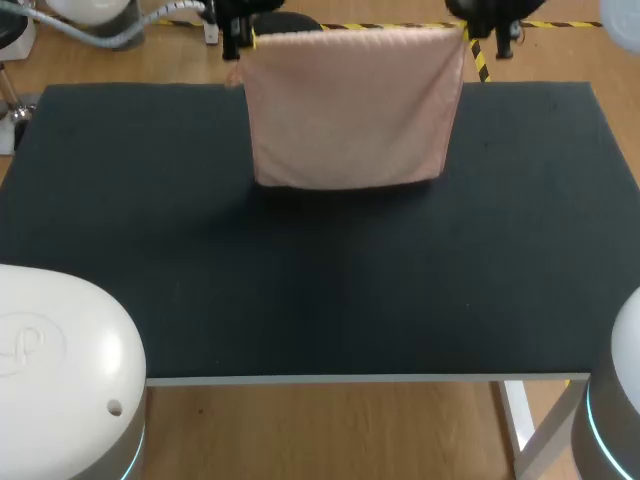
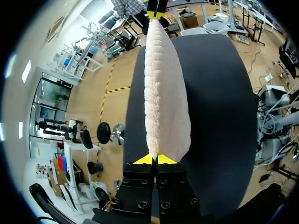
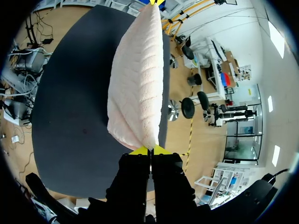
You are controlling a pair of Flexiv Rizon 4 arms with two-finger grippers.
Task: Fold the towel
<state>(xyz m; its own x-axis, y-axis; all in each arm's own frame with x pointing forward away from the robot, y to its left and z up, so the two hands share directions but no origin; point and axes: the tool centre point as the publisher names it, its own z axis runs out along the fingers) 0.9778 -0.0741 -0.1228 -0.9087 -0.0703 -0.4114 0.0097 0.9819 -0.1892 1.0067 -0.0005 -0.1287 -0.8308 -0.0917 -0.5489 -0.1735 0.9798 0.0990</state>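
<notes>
1. At the far edge of the tabletop, the left pincer and the right pincer are each clamped tight on an upper corner of the towel, which hangs flat between them.
2. Judgement: hold both corners level and the top edge taut while lowering.
3. Open tabletop lies on the robot's side of the towel, and the far rim is close behind it.

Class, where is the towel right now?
Head view: the towel hangs over the table's far edge, its top corners pinched by the left gripper and right gripper.
</notes>
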